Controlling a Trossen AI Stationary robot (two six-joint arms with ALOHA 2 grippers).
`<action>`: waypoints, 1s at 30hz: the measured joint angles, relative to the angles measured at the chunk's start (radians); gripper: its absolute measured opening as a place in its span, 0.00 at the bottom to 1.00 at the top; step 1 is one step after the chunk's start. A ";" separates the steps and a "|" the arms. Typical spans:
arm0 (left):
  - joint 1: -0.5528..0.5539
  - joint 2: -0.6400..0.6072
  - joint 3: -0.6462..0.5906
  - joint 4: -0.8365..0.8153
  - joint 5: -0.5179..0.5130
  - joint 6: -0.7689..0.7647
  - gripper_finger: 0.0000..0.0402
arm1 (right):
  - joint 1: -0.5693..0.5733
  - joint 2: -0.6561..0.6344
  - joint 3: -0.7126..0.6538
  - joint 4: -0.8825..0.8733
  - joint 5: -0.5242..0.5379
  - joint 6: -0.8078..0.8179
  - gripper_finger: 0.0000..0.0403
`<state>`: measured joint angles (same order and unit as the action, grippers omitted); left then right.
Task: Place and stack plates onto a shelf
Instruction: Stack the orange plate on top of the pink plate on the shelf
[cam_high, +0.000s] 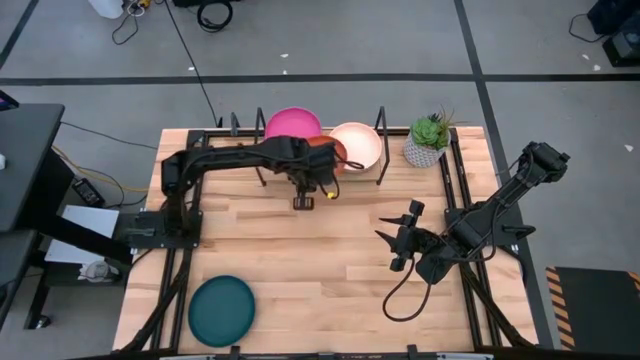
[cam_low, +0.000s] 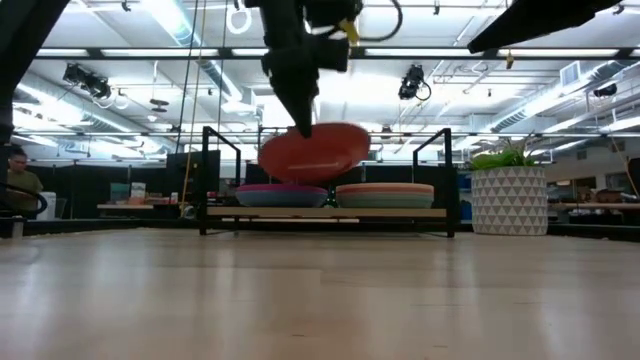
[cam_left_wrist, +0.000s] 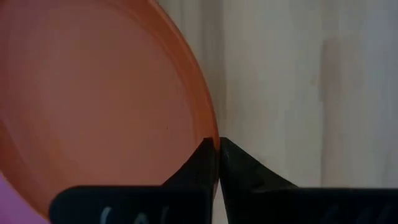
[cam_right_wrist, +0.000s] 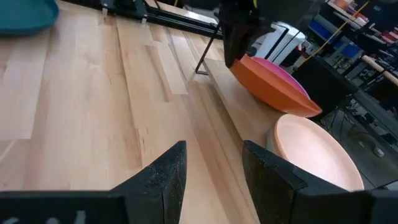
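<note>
My left gripper (cam_high: 308, 182) is shut on an orange plate (cam_low: 315, 150), held in the air in front of and above the shelf (cam_low: 325, 212). On the shelf board lie two stacks of plates. A pink plate (cam_high: 292, 123) tops the left stack and a cream-peach plate (cam_high: 358, 145) tops the right one. A teal plate (cam_high: 222, 310) lies flat on the table near its front left. My right gripper (cam_right_wrist: 214, 168) is open and empty over the table's right part (cam_high: 402, 238). My left gripper pinches the orange plate's rim (cam_left_wrist: 210, 134) between its two fingers, on the plate's side toward the table's near edge. The fingers come from above, pointing down. The plate is lifted clear and tilted, above the shelf's stacks and touching neither.
A potted plant in a white patterned pot (cam_high: 427, 143) stands at the shelf's right end. Thin black metal hoops (cam_low: 222, 180) frame the shelf. Bare wooden tabletop (cam_high: 300, 260) lies between the shelf and the teal plate.
</note>
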<state>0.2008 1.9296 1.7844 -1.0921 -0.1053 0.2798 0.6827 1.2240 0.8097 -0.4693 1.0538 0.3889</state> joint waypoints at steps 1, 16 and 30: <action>0.002 -0.008 0.000 0.008 -0.001 -0.004 0.04 | 0.000 0.000 0.000 0.000 0.000 0.002 0.40; 0.257 0.049 -0.011 0.157 -0.190 0.020 0.04 | 0.003 0.000 0.001 0.025 0.000 0.013 0.40; 0.230 0.137 -0.009 0.048 -0.017 0.014 0.04 | 0.018 0.000 0.000 0.030 -0.001 0.012 0.40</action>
<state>0.4306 2.0670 1.7752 -1.0442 -0.1226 0.2942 0.7010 1.2240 0.8101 -0.4390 1.0531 0.4007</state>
